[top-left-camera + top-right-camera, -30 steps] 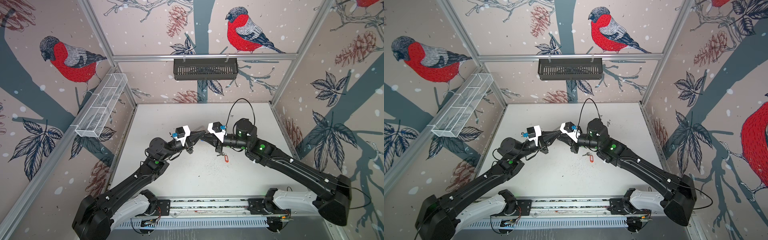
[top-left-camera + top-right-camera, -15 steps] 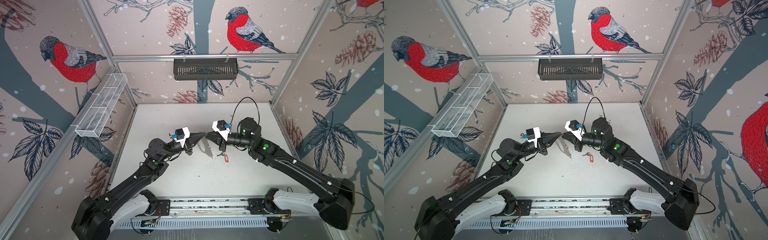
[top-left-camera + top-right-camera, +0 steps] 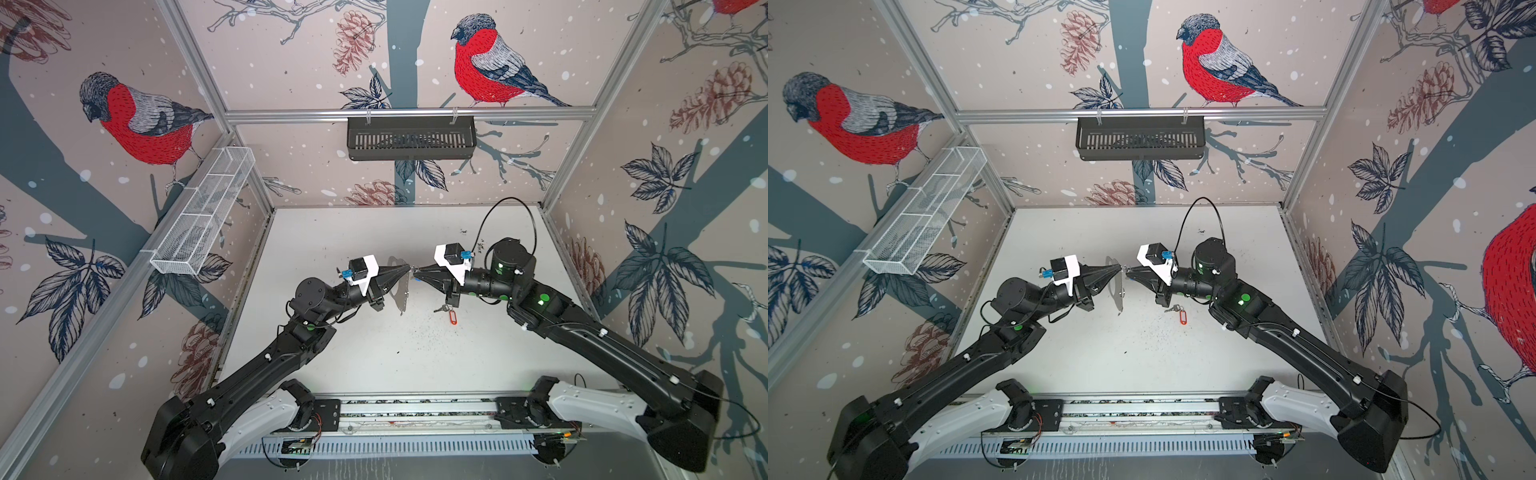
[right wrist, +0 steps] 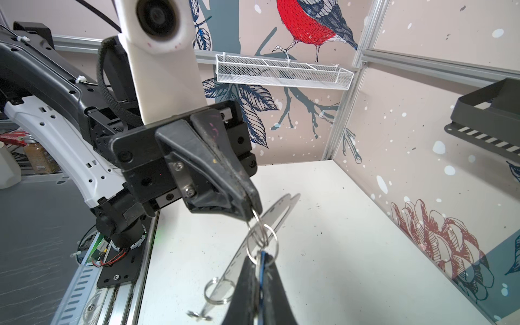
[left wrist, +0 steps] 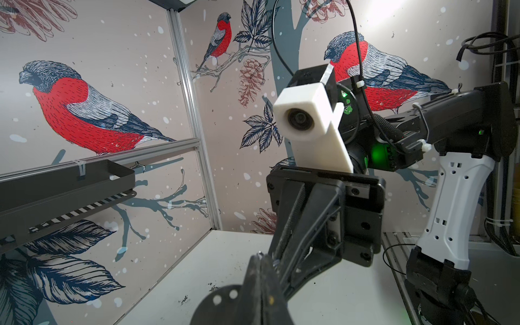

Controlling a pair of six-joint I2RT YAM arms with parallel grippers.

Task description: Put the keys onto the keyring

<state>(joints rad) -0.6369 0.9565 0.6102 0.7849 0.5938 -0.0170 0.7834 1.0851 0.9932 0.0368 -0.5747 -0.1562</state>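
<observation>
Bullfinch-print walls (image 3: 291, 62), white table (image 3: 374, 353), black shelf (image 3: 410, 139), mesh basket (image 3: 203, 216)

Red-orange tag (image 3: 452, 318); silver keys (image 3: 442, 308); grey see-through keyring (image 3: 401, 291); white table (image 3: 374, 353); red bullfinch-print walls (image 3: 291, 62).

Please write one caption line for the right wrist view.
Left gripper holds the flat see-through grey keyring plate; right gripper holds blue-tagged silver keys at its metal rings.

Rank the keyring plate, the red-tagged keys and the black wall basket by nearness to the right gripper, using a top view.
1. keyring plate, hanging right beside the right gripper.
2. red-tagged keys, on the table near its wrist.
3. black wall basket, hung far at the back.
</observation>
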